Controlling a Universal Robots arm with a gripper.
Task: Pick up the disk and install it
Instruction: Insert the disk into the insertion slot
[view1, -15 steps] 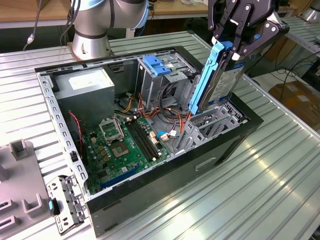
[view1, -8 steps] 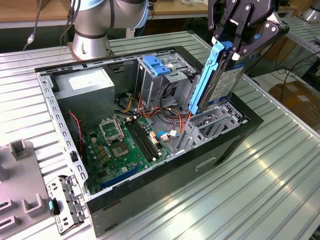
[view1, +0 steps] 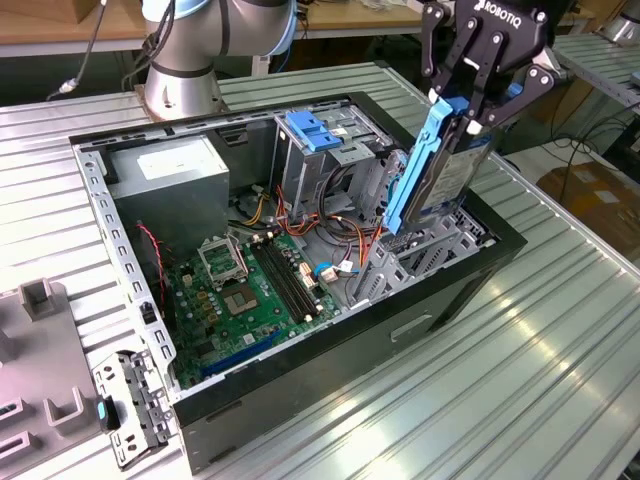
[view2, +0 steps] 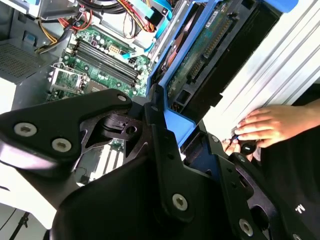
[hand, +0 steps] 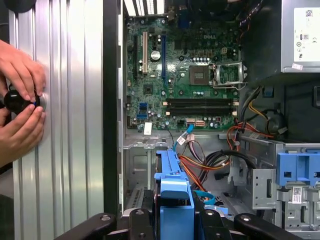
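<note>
The claw (view1: 470, 110) is clenched on the disk (view1: 452, 175), with its fingers closed over the upper end in the upper right of the exterior view. The disk hangs steeply on end, leaning slightly. One blue rail faces the exterior view's left and the label side faces the right. Its lower end reaches down to the metal drive bay (view1: 420, 250) at the right-hand end of the open computer case (view1: 400, 330). Whether that end has already entered the bay's guides cannot be told.

In the second wrist view the disk (view2: 215, 55) shows its green circuit board and connector edge, framed by the blue carrier. In the first wrist view the blue carrier (hand: 175, 200) sits between the claw's black links, with the motherboard (hand: 185, 75) beyond it.

The pick-up looks done, and the step in hand is the install, at the stage of bringing the disk to its bay. Seating it calls for the rails to be square with the bay's slots and for the orange and red cables (view1: 345, 235) lying just beside the bay to stay out of the way. A tilted entry would likely jam.

The blue-latched cage (view1: 315, 130) and the grey power supply (view1: 170, 170) sit farther left in the case, apart from the disk. A person's hands (hand: 20, 75) rest on the ribbed counter (view1: 540, 380) beside the case, holding a small dark round object.
</note>
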